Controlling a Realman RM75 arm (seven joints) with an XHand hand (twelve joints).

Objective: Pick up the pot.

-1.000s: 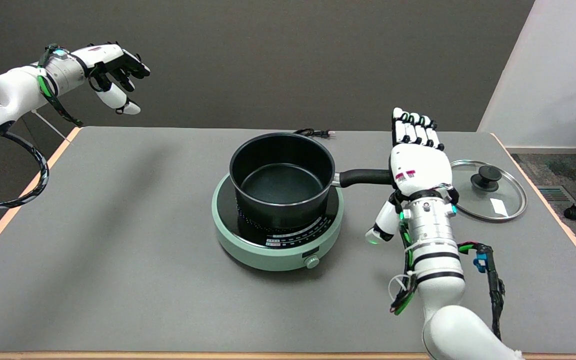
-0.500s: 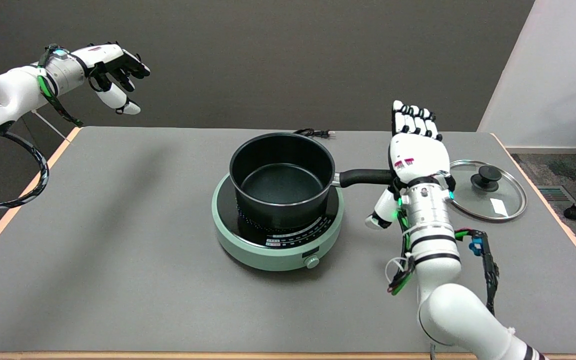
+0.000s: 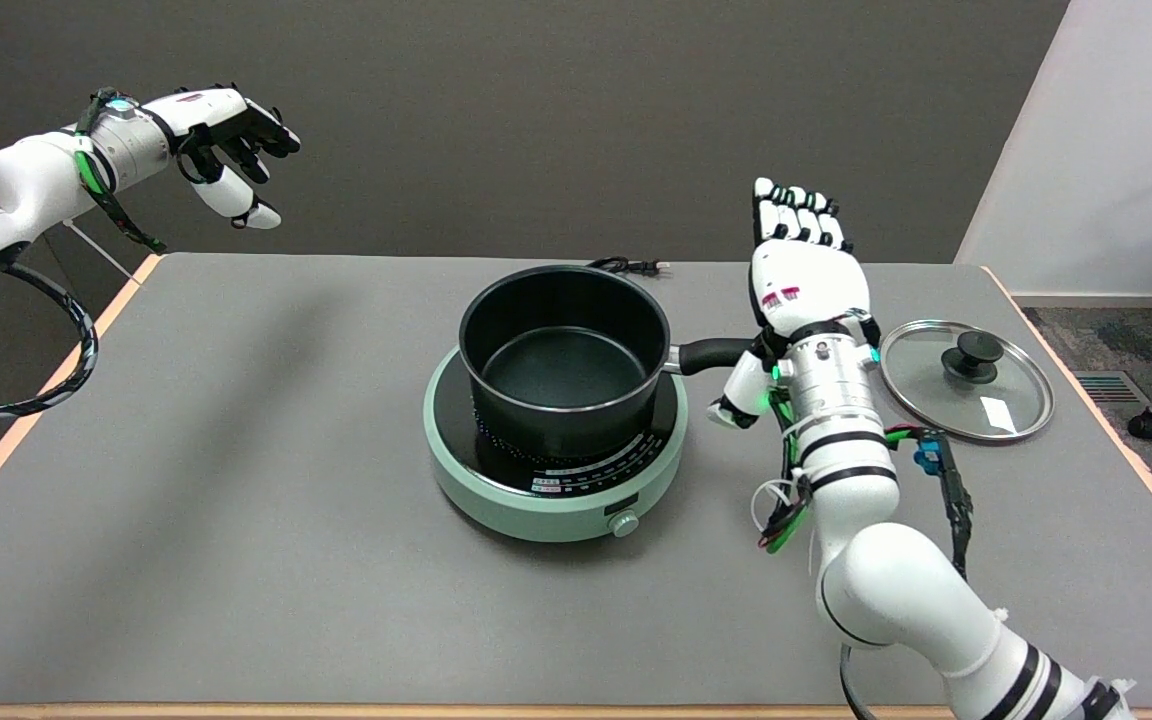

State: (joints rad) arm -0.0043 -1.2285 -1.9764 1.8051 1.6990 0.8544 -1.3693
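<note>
Grey table [image 3: 236, 450]: pot [image 3: 564, 355] w/ handle under flat, ungrasping robot hand [image 3: 804, 285].

pot [image 3: 564, 355] black | cooker [image 3: 496, 490] mint green | table [image 3: 236, 450] grey | hand [image 3: 804, 285] white-black

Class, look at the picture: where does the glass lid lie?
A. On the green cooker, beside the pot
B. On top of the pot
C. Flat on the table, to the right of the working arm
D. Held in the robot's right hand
C: the glass lid lies flat on the table, right of the right hand, while the pot stands uncovered on the cooker.
</note>
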